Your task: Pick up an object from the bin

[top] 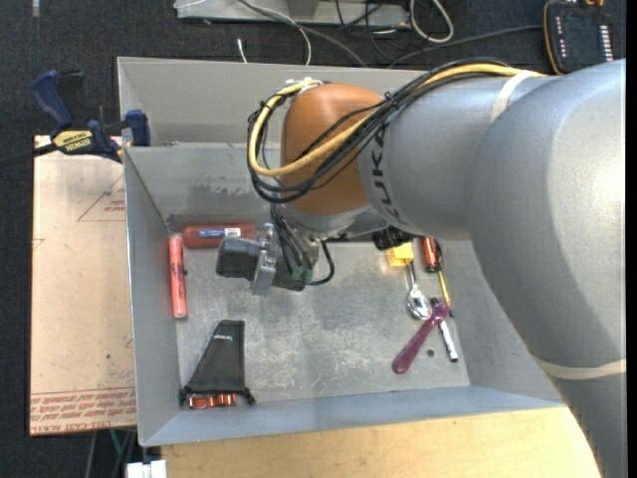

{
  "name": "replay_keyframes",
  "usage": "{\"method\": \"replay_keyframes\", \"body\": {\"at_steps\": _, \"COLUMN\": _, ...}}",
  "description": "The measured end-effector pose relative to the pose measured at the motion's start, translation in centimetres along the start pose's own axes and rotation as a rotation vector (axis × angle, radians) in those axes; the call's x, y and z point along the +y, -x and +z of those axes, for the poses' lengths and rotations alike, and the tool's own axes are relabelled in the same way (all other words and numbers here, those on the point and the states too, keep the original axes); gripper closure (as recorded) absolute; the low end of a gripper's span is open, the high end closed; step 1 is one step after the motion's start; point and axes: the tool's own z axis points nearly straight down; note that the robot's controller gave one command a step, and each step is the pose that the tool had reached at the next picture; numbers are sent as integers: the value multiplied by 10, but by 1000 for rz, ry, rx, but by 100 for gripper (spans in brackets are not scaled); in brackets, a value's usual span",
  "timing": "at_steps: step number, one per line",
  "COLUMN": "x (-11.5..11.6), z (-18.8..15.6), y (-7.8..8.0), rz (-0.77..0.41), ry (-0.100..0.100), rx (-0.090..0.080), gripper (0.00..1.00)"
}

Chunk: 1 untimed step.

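The end effector (274,265) hangs low in the bin (149,267), left of centre, just beside a labelled red marker (214,234) (plausibly its target); whether it is open or gripping, I cannot tell.

We see a pink marker (178,277) at the left, a black wedge (221,358) near-left, and a purple spoon (418,342) at the right.

Thick grey arm (498,157), smooth rounded casing, black lettering (382,167). Orange dome cover (323,142) at wrist. Yellow and black cables (261,147) looped over it. Dark metal gripper (269,265) below
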Motion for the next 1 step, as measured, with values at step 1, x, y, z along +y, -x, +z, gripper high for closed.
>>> {"method": "replay_keyframes", "body": {"at_steps": 1, "x": 0, "z": -18, "y": -1, "rz": 0, "ry": -1, "rx": 3, "gripper": 100}}
